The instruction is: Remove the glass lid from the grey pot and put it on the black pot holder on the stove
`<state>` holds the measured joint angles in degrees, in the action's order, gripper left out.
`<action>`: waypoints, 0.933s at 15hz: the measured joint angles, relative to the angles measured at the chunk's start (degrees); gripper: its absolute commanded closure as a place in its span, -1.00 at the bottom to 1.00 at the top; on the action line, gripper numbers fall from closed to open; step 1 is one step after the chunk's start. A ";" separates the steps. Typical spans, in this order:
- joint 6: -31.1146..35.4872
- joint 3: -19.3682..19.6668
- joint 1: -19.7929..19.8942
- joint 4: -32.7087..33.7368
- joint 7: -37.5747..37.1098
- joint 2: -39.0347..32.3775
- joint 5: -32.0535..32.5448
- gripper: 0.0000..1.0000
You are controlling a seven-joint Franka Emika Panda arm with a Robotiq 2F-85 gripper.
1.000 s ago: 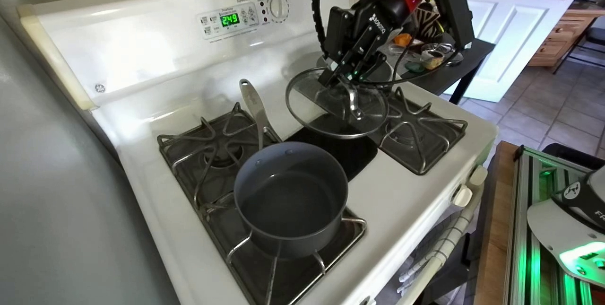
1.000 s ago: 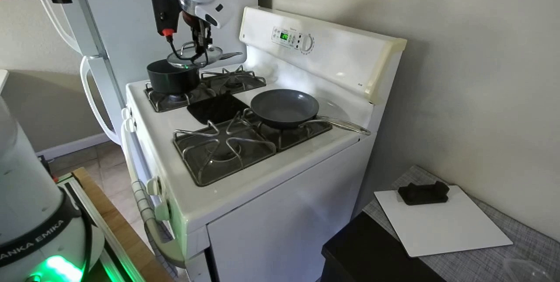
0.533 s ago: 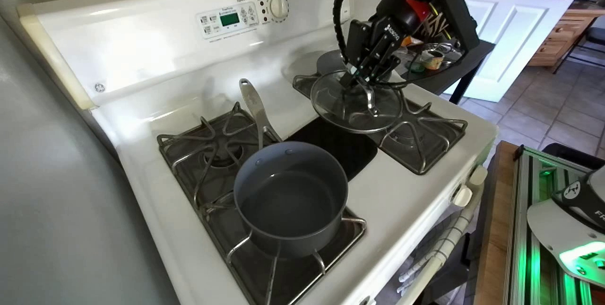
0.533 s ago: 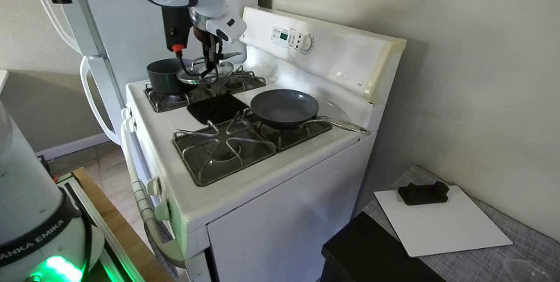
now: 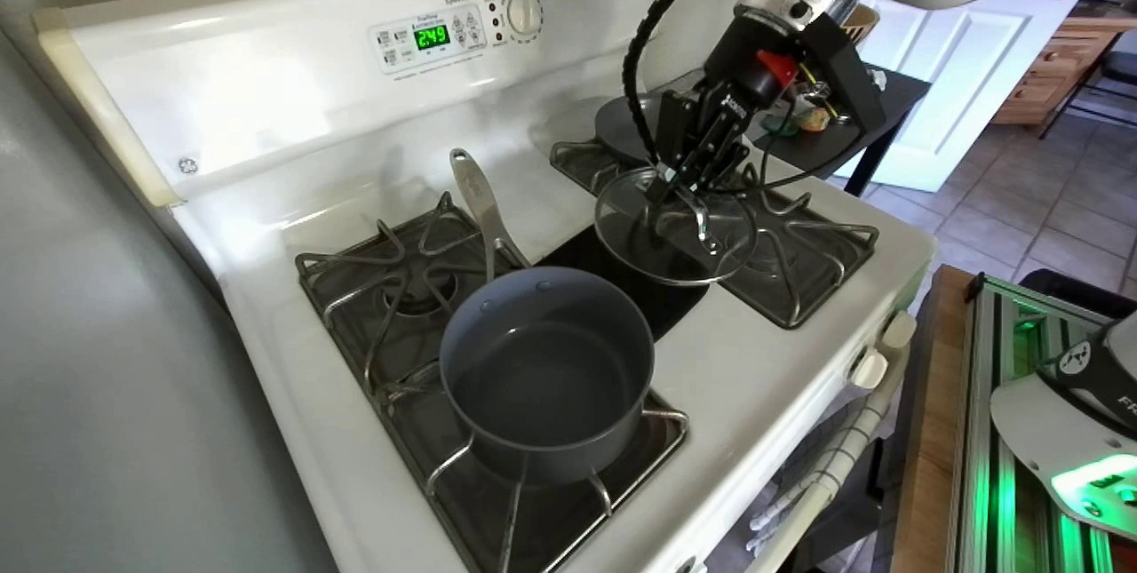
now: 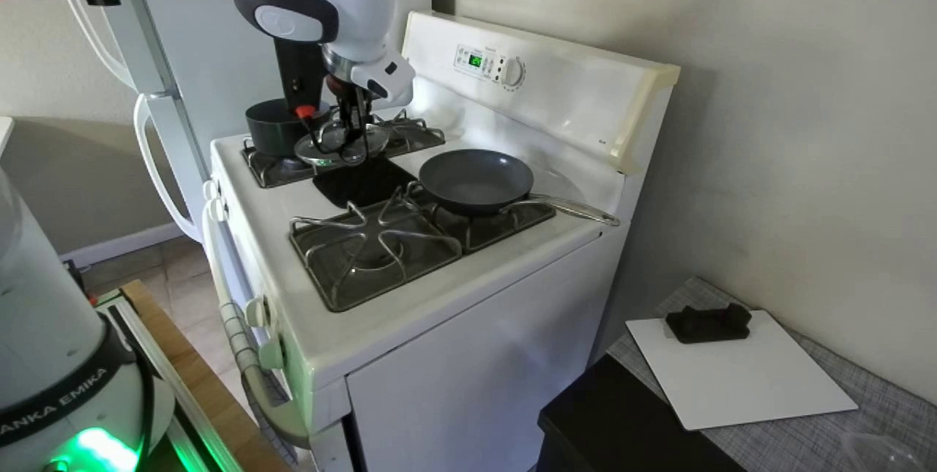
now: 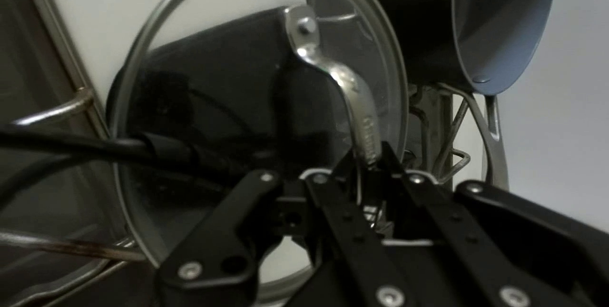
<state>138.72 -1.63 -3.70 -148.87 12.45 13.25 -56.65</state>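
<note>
The glass lid [image 5: 632,240] has a metal rim and a silvery bar handle. My gripper [image 5: 679,186] is shut on the handle; in the wrist view [image 7: 368,162] the handle's end sits between the fingertips. The lid also shows in an exterior view [image 6: 313,154]. It hangs low above the black pot holder [image 5: 662,311], overlapping part of it; the pad also shows in an exterior view [image 6: 359,188]. The lid looks slightly tilted. The grey pot [image 5: 568,462] stands uncovered beside the pad, its silvery handle [image 5: 478,200] pointing to the back.
The white stove [image 5: 711,369] has silvery grates on both sides of the pad, including a bare grate [image 6: 377,245] with raised bars. A shallow grey pan [image 6: 476,183] sits on a back grate. The control panel [image 5: 433,37] rises behind. The gripper's cable hangs over the lid.
The gripper has carried the lid away from the grey pot, to the right in both exterior views, then lowered it toward the pot holder. The pot has not moved.
</note>
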 measured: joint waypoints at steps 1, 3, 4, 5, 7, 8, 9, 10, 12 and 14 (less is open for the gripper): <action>0.00 0.01 -0.03 0.03 0.18 -0.30 -0.11 0.98; 0.00 0.02 -0.07 0.09 0.23 -0.39 -0.15 1.00; 0.01 0.02 -0.05 0.16 0.23 -0.52 -0.13 1.00; 0.01 0.03 0.03 0.38 0.23 -1.02 -0.13 1.00; 0.05 0.26 0.16 1.44 0.68 -3.37 -0.35 1.00; 0.05 0.45 0.17 2.16 1.53 -4.94 -0.79 1.00; 0.05 0.61 0.18 3.01 2.74 -6.59 -1.40 1.00; 0.05 0.71 0.18 3.86 4.16 -8.16 -2.23 1.00; 0.05 0.75 0.23 5.60 7.15 -10.92 -4.08 1.00; 0.05 0.74 0.27 7.12 9.53 -13.15 -5.55 1.00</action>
<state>138.77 -0.89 -3.43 -141.76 21.97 0.10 -62.19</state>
